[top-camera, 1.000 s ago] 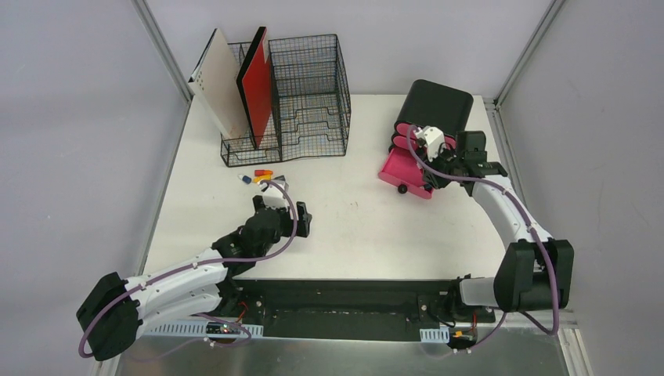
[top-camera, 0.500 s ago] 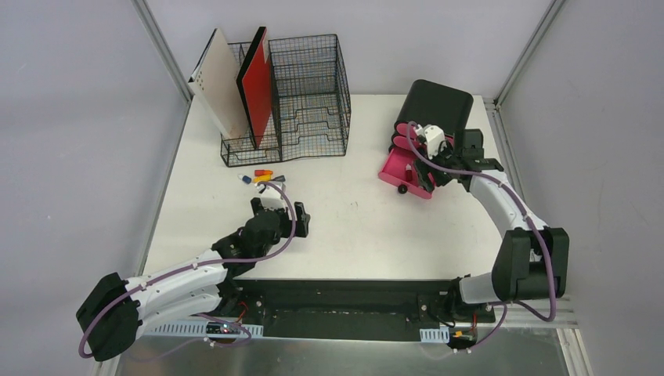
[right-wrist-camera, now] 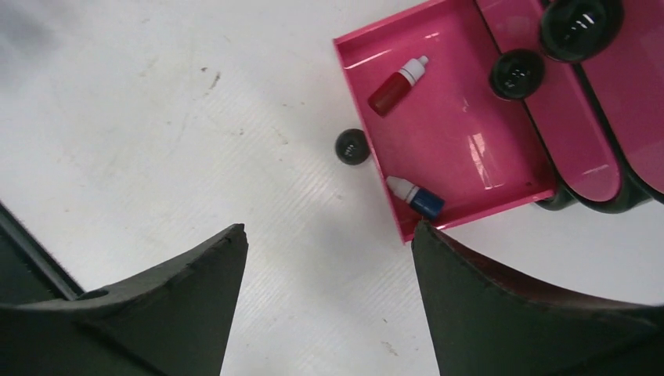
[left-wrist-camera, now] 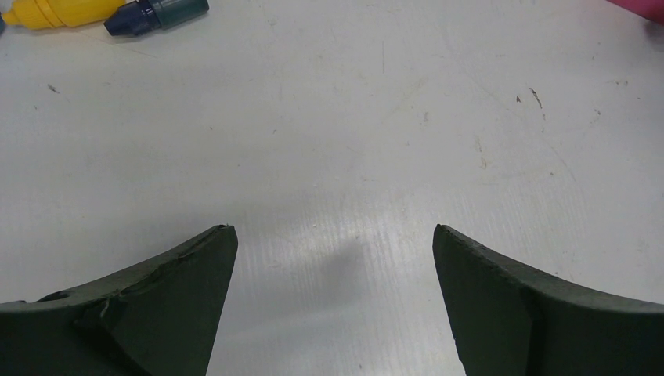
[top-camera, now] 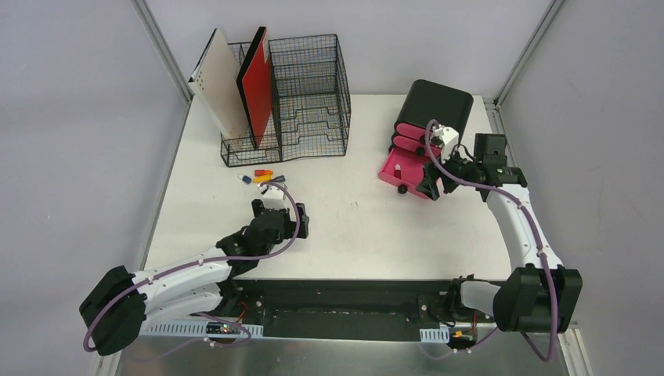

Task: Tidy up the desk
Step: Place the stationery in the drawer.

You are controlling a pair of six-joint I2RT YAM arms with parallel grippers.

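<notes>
On the desk [top-camera: 352, 227], right wrist alone shows blue bottle [right-wrist-camera: 416, 197] in pink drawer [right-wrist-camera: 462, 149]; left pincer [left-wrist-camera: 335, 231], right pincer [right-wrist-camera: 329, 231] released.

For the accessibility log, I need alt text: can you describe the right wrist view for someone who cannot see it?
An open pink drawer, pulled out over the white desk, holds a red bottle and a blue bottle. The right gripper hovers above with open, empty jaws. Two more pink drawers with black knobs sit at the upper right.

The right tool [right-wrist-camera: 327, 229] has opened and risen slightly over the pink drawer [right-wrist-camera: 454, 141]
</notes>
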